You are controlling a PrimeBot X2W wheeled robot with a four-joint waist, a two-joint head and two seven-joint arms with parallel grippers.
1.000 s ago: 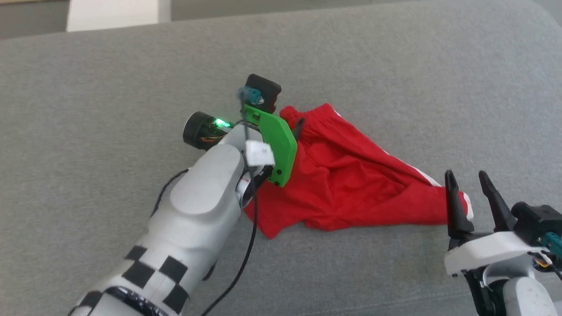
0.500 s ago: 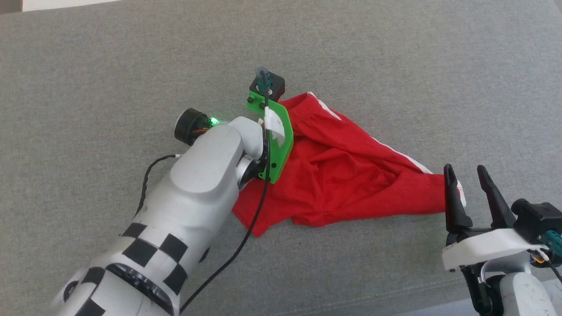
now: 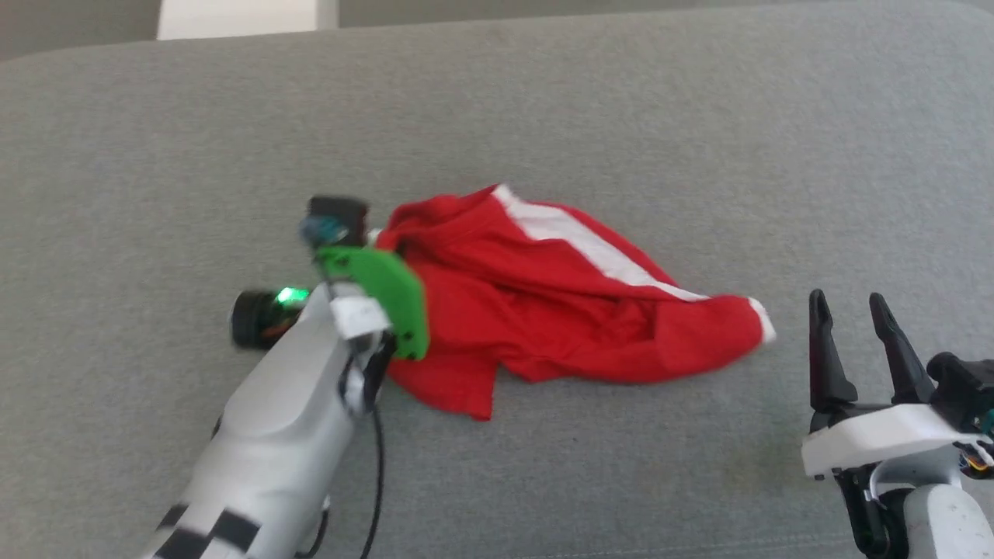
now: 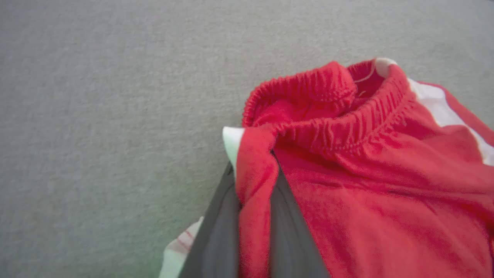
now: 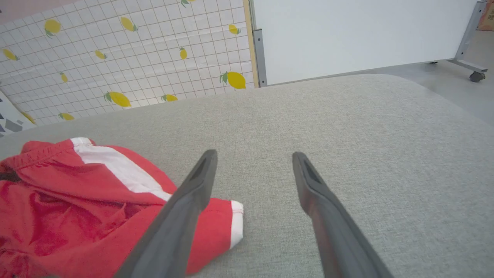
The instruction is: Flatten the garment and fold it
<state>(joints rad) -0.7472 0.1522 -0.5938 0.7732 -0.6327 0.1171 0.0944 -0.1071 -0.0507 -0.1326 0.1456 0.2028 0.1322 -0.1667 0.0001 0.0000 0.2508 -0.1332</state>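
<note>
The garment [image 3: 543, 310], red shorts with a broad white stripe [image 3: 575, 237], lies crumpled on the grey cushion. In the left wrist view my left gripper [image 4: 254, 170] is shut on a fold of the garment [image 4: 366, 173] just below its gathered waistband [image 4: 328, 131], with red fabric pinched between the dark fingers. In the head view the green wrist bracket [image 3: 380, 299] hides those fingers at the garment's left end. My right gripper [image 3: 846, 303] stands open to the right of the leg hem, apart from it. Its fingers [image 5: 193, 193] frame bare cushion beside the garment [image 5: 77, 193].
The grey cushion [image 3: 543, 101] spreads wide on all sides, its far edge near the top. Beyond it stand a lemon-patterned sheet [image 5: 135, 50], a white panel [image 5: 347, 34] and a wheeled frame foot [image 5: 476, 75]. The left arm's black cable [image 3: 378, 466] hangs over the cushion.
My left gripper has shut on the waistband and drawn it leftwards. The garment has slid left, its white stripe now faces up, and its hem has left the right gripper. The camera shifted.
</note>
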